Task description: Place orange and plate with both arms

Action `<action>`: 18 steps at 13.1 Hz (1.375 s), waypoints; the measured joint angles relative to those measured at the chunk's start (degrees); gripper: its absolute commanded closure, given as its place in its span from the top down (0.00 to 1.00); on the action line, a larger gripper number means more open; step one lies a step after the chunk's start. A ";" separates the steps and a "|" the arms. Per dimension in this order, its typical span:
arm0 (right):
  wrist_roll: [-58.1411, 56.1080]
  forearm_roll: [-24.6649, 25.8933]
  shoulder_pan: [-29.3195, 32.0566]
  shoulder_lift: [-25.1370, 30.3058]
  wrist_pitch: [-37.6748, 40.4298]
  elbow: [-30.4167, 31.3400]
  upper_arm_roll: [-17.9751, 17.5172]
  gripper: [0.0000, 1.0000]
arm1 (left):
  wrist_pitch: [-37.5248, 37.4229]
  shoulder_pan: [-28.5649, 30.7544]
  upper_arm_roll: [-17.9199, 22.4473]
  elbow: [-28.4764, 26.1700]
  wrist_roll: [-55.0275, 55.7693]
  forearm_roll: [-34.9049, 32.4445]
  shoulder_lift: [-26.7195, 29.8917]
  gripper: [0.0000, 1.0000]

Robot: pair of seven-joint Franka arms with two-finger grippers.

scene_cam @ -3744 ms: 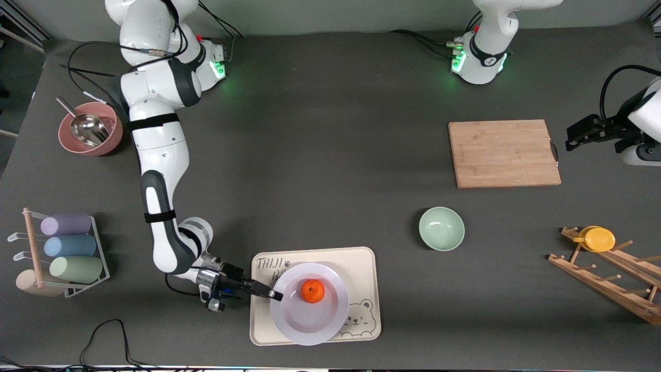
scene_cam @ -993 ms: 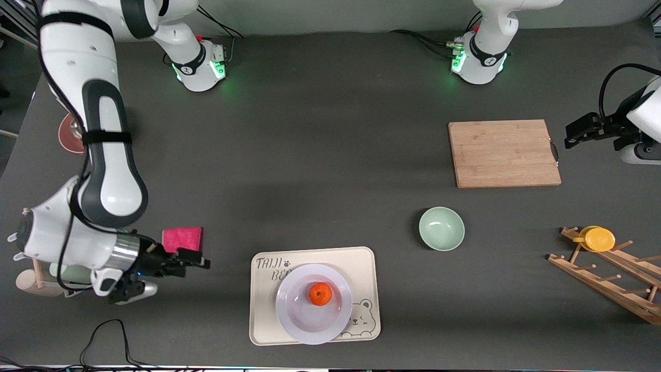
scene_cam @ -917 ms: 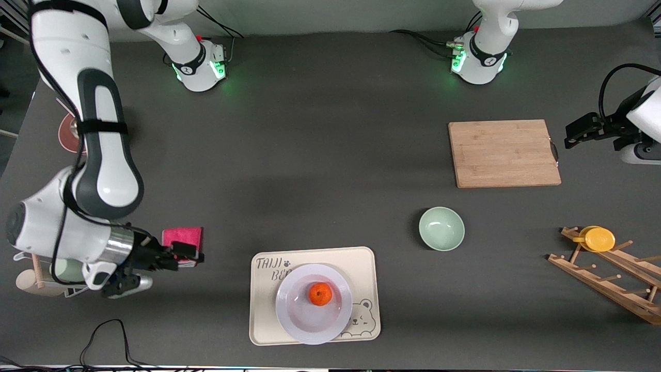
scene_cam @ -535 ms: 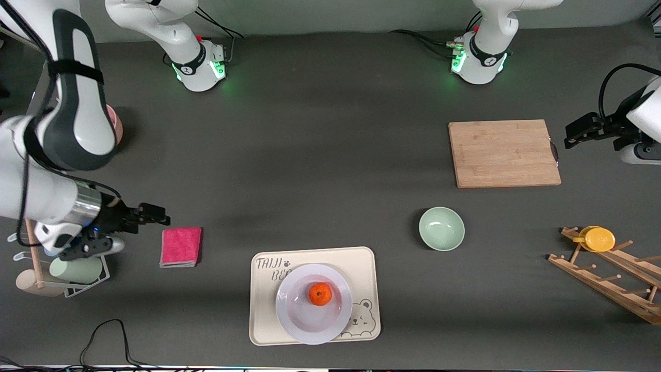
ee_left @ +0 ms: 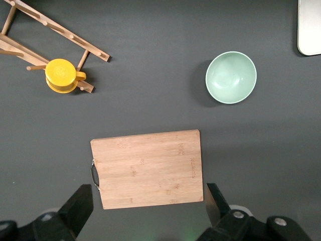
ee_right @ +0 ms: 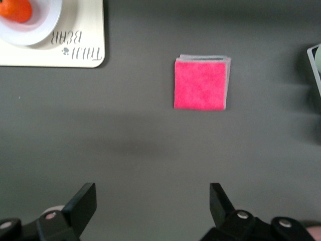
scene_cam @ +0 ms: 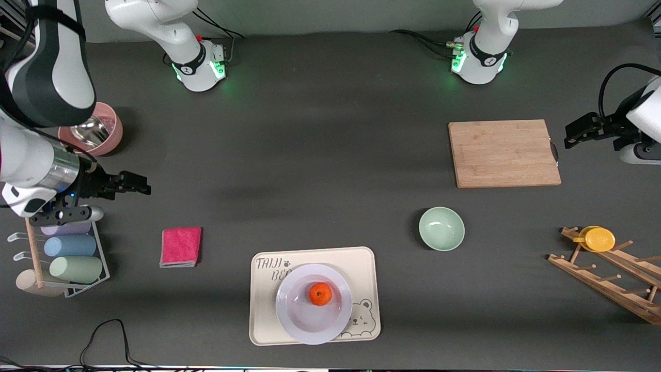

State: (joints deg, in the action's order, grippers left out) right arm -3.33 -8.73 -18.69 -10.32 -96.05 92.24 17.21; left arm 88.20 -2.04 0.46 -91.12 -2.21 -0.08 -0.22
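The orange (scene_cam: 320,294) lies in the pale plate (scene_cam: 294,321), which rests on the cream bear tray (scene_cam: 264,323) near the front camera. A slice of the orange (ee_right: 15,9), the plate (ee_right: 44,24) and the tray (ee_right: 55,52) shows in the right wrist view. My right gripper (scene_cam: 142,184) hangs open and empty over bare table beside the cup rack, well away from the tray; its fingers frame only table (ee_right: 153,202). My left gripper (scene_cam: 568,136) waits open and empty at the left arm's end, beside the cutting board (ee_left: 148,168), with its fingers wide apart (ee_left: 149,202).
A pink cloth (scene_cam: 181,246) lies between the tray and the rack of pastel cups (scene_cam: 72,245). A pink bowl with a metal scoop (scene_cam: 98,135) sits at the right arm's end. A mint bowl (scene_cam: 441,228), the cutting board (scene_cam: 503,153) and a wooden rack (scene_cam: 609,279) holding a yellow cup (scene_cam: 599,238) fill the left arm's end.
My right gripper let go of the plate's rim, drew away from the tray past the pink cloth and rose toward the pink bowl, staying open. The left arm has not moved.
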 measured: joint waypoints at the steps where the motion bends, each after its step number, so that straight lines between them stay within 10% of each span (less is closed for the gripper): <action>1: 0.33 1.01 0.03 0.16 0.92 0.05 0.16 1.00 | 0.00 0.00 0.00 0.00 0.00 0.00 0.00 1.00; 11: 0.16 3.67 0.23 7.29 3.71 5.56 0.21 1.00 | 0.00 -0.01 0.00 0.00 0.00 0.00 0.00 1.00; 15: 0.14 4.07 18.38 15.28 3.03 12.48 -18.12 1.00 | 0.00 -0.02 0.00 0.00 0.00 0.01 0.00 1.00; 18: 0.14 4.07 20.02 18.35 1.73 15.37 -21.41 1.00 | 0.00 -0.03 0.00 0.00 0.00 0.01 0.00 1.00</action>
State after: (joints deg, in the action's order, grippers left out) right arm -3.19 -4.66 1.33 8.03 -94.31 107.61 -4.20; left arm 88.20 -2.06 0.46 -91.12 -2.20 -0.07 -0.21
